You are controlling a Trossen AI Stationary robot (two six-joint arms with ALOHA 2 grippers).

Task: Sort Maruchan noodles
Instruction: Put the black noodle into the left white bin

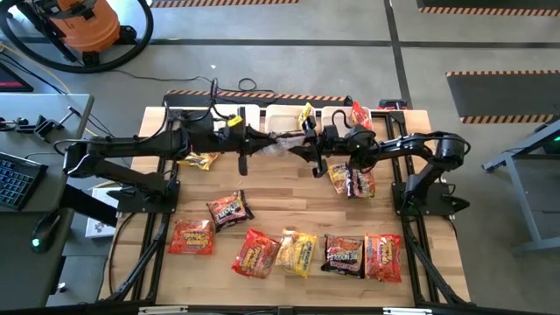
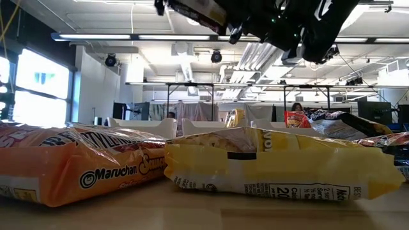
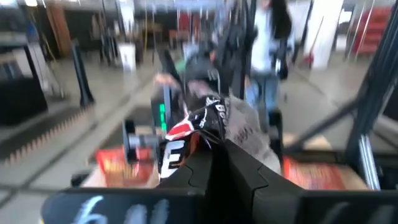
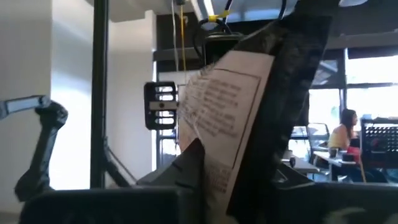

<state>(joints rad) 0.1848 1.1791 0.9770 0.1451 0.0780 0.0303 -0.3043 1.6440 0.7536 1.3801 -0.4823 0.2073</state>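
Tabletop [image 1: 289, 203]: rear bins [image 1: 282, 112] hold yellow pkt [image 1: 306, 115], red pkt [image 1: 360, 115]; L gripper [image 1: 261, 140], R gripper [image 1: 304, 146] clamp dark pkt [image 1: 282, 143].

Left wrist view blurred; packet [image 3: 205, 127] label perhaps unreadable

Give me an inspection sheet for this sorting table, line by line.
Surface: wooden table, white bins along the far edge.
Job's things: noodle packets lying loose near the front; dark packet held in mid-air.
Clutter: nothing seen.
Pincers: left pincer and right pincer both shut on the dark packet.
Cables: black cable on the floor behind the table.
Surroundings: orange vacuum, keyboard, seated person.
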